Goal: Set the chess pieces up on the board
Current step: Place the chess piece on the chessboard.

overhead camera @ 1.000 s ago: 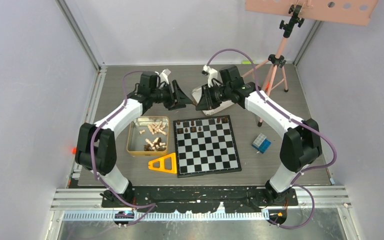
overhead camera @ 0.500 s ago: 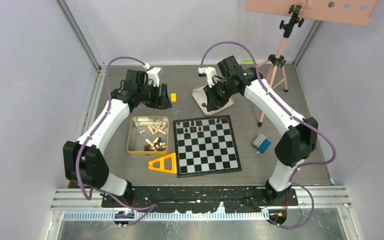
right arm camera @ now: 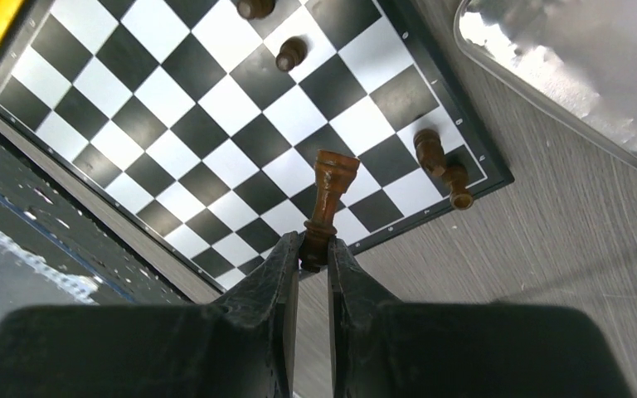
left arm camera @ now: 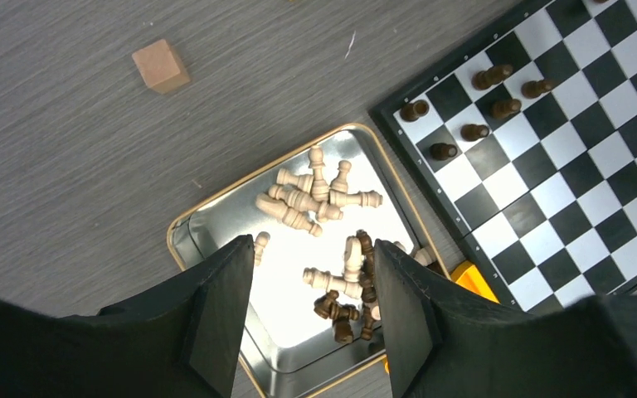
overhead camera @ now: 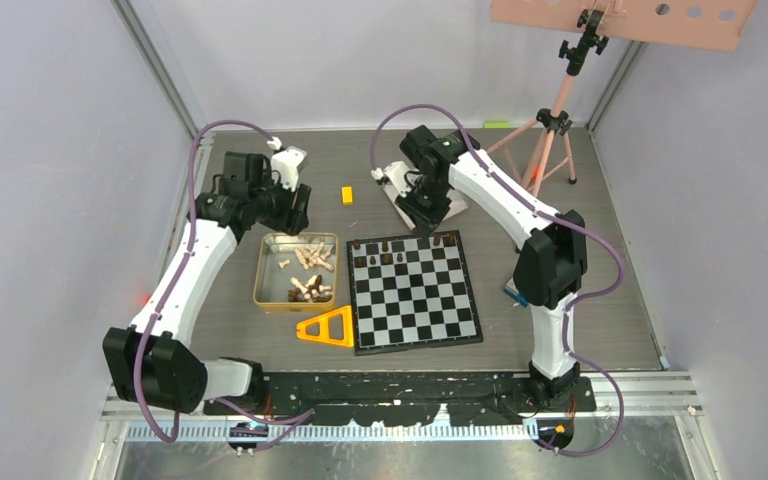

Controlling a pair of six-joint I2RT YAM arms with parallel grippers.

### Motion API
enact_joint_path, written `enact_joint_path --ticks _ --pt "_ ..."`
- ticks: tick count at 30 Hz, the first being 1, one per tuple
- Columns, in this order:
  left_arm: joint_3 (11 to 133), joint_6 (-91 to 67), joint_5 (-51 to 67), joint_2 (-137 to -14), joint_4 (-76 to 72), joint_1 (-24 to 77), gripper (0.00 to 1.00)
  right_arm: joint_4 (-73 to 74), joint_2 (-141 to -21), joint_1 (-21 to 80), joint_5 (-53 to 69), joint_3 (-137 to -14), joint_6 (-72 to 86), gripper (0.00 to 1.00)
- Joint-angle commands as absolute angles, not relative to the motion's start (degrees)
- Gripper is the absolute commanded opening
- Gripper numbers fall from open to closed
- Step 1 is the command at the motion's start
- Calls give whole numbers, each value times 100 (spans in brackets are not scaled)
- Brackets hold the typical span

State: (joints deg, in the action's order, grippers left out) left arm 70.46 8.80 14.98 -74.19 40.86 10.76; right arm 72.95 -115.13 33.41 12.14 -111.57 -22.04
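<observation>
Right wrist view: the right gripper (right arm camera: 314,249) is clamped narrow on one end of a dark brown chess piece (right arm camera: 330,191), whose long axis runs straight out beyond the fingertips toward the board (right arm camera: 133,108), with its edge row directly ahead.

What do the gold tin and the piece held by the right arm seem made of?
The gold-rimmed rectangular tin looks metal: its bare silver floor glares. The dark brown chess piece in the right end effector is likely varnished wood: turned shape, warm sheen.
</observation>
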Motion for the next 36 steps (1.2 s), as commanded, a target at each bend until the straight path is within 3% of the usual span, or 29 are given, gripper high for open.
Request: enact_joint_path --ticks 1,8,17,36 --pt "6979 1229 1321 -7236 4263 1066 58 7804 -11427 3547 718 -11439 -2514 3" --pt "6961 1393 1165 -7121 4403 1011 62 8173 -11667 3652 488 -11691 -2651 3" --pt "6796 1554 1101 -6864 4429 980 75 8767 -12280 3766 263 -12498 -2893 3" --pt "6750 1599 1196 -6849 4420 897 77 9577 -13470 3892 -417 -13769 -3551 3"
